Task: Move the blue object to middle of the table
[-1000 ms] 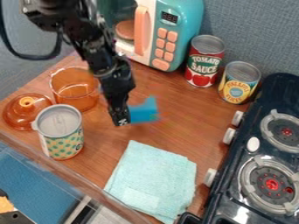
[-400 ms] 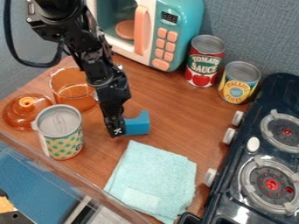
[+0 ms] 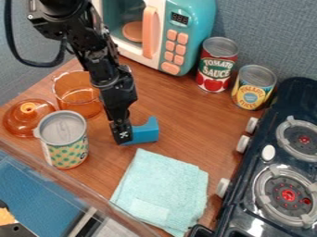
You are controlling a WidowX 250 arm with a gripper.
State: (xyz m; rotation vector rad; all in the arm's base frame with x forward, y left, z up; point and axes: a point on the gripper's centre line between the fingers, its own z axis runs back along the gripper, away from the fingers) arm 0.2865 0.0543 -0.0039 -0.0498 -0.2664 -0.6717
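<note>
1. Camera view, task's thing: the blue block [image 3: 145,133] is sitting on the wooden table [image 3: 186,121], apparently flat on its base, its curved end rising on the side facing the toy stove [image 3: 267,159]. It is lying just beyond the far-left corner of the folded teal cloth [image 3: 162,189], with the dotted tin [image 3: 64,141] standing off to its other side.

2. Same view, gripper: the black gripper [image 3: 123,139] is hanging low at the block's tin-side end, its tip close to table height. It is partly hiding that end. Whether it is clamping the block or standing loose beside it, the observer cannot tell.

3. Same view, surroundings: the amber pot [image 3: 79,95] and amber lid [image 3: 28,118] are standing farther left. The toy microwave [image 3: 186,32] and the red-labelled can [image 3: 217,65] are standing toward the back wall.

4. Step in hand, by judgement: the placing or release stage seems to be under way. The block is occupying a roughly central stretch of wood, slightly toward the tin, so the task is looking nearly finished.

5. Next move, by judgement: if the spot is serving as the middle, the work is calling for a confirmed release, then a straight lift clear of the block. A sideways retreat would be risking a nudge to the block or a knock against the tin.
</note>
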